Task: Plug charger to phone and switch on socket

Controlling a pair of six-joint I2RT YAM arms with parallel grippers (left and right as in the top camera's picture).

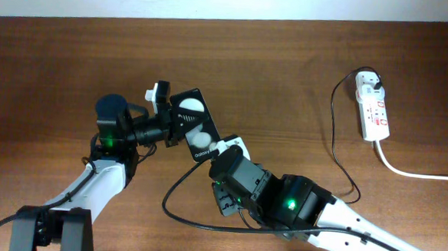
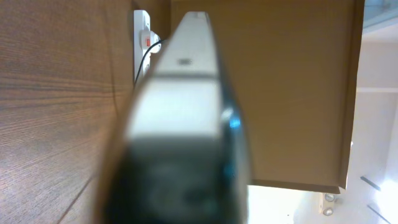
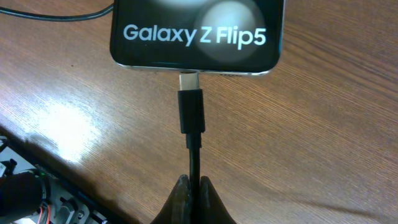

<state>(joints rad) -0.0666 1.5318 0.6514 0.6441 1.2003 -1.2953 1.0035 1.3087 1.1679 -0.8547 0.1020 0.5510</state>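
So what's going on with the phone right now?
The left end effector grips the phone by one edge. The right end effector pinches the charger cable just behind its plug, lined up with the port on the phone's bottom edge. The metal tip meets the port, but bare metal shows, so it does not look fully seated. The cable's other end is plugged into the socket at the far right, and neither arm is near its switches.

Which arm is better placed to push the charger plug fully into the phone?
Right, probably. The right tool is shut on the charger just behind its plug, aligned with the port on the phone. The left tool is busy holding the phone.
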